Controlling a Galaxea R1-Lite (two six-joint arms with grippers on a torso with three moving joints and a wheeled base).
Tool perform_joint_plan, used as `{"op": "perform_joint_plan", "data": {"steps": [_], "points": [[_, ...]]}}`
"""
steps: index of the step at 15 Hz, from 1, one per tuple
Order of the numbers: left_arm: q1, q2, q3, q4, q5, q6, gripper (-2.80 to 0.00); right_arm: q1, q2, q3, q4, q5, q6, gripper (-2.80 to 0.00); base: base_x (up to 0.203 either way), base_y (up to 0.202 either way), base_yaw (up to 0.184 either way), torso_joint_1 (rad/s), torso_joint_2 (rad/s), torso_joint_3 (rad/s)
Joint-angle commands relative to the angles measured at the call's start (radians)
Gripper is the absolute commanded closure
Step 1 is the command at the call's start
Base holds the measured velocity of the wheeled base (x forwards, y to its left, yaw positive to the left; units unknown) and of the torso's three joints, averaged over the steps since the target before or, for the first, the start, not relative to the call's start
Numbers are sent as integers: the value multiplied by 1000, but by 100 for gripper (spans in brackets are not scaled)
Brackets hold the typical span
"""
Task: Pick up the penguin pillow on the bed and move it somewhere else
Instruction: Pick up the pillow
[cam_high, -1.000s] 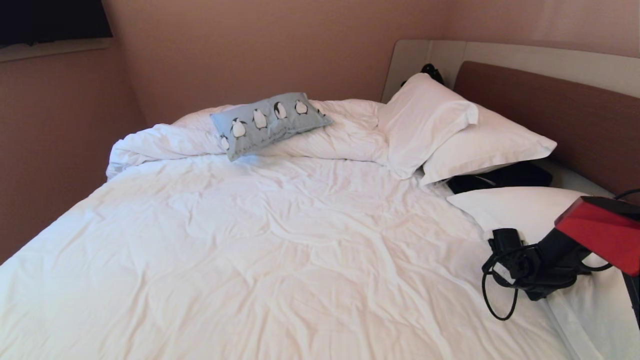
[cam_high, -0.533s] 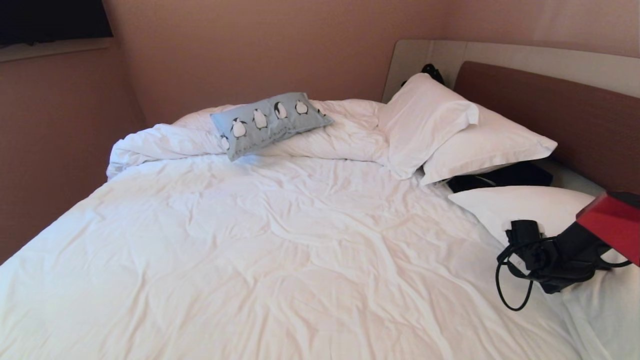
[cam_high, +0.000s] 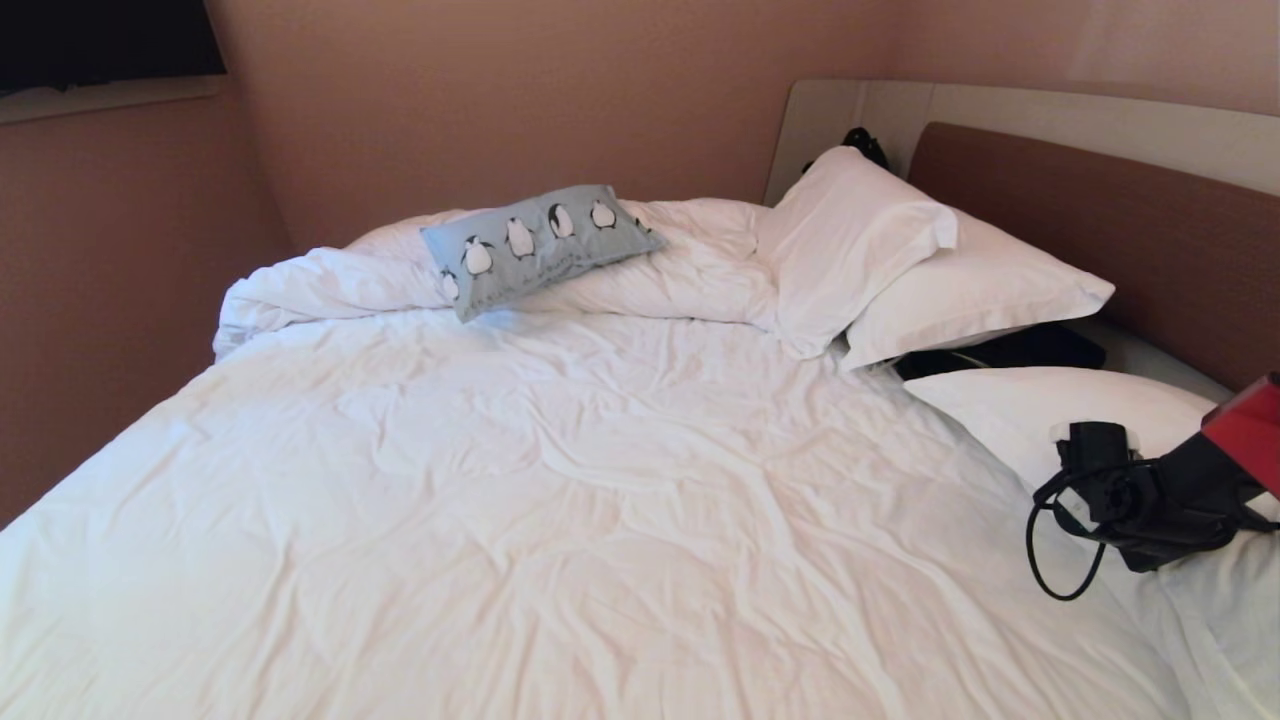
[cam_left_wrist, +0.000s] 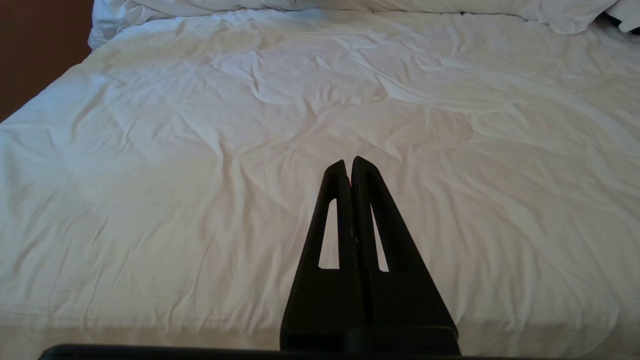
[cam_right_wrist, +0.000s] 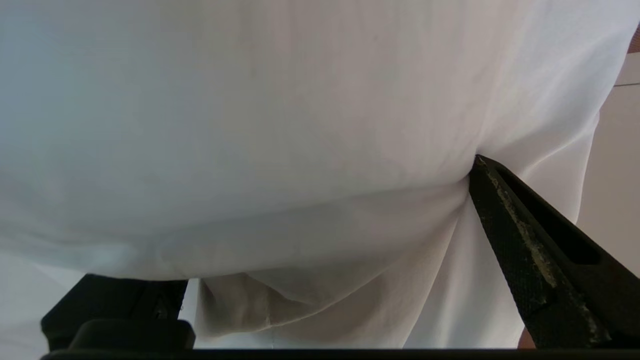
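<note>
Far out at eleven o'clock on the bed (cam_high: 560, 520), propped aslant on the bunched roll of duvet (cam_high: 330, 285): the penguin pillow (cam_high: 540, 245), print side up, touched by neither arm. Well apart from it, toward one o'clock, two white pillows (cam_high: 870, 240) stacked and leaning against the brown headboard (cam_high: 1100, 230), with something small and dark (cam_high: 865, 140) peeking behind the upper one, too hidden to name. Just below that stack, toward two o'clock, a black item (cam_high: 1010, 352) wedged between the stack and a third white pillow (cam_high: 1040, 410); cannot tell what it is. At three o'clock, over that third pillow, the right gripper (cam_right_wrist: 300, 220) below its red arm cover (cam_high: 1250, 430), a black cable loop (cam_high: 1060, 570) hanging under the wrist. Jaws spread wide there, white pillow fabric bulging between them, one finger (cam_right_wrist: 515, 235) pressing a crease into the cloth, the other mostly hidden behind the bulge. Not clamped on anything. At six o'clock, low over the near stretch of rumpled duvet, the left gripper (cam_left_wrist: 350, 162): jaws pressed together, tips meeting, nothing between them, pointing across the bed toward twelve o'clock. Otherwise only creased white bedding across the middle of the bed.
</note>
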Motion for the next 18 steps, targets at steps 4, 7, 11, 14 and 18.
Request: {"op": "perform_joint_plan", "data": {"steps": [4,7,11,14,18], "points": [[0,0,1,0,0,0,0,-12,3,-7,-2,-6,-1,-280,0,0,0,0,0,0],[0,1,1,0,0,-1,0,-15,3,-22,-5,-1,0,0,0,0,0,0,0,0],[0,0,0,0,0,0,0,-15,3,-32,-8,2,2,0,0,0,0,0,0,0],[0,0,1,0,0,-1,0,-13,-9,-30,-5,16,3,0,0,0,0,0,0,0],[0,0,1,0,0,0,0,-13,-15,-30,-7,26,3,0,0,0,0,0,0,0]]}}
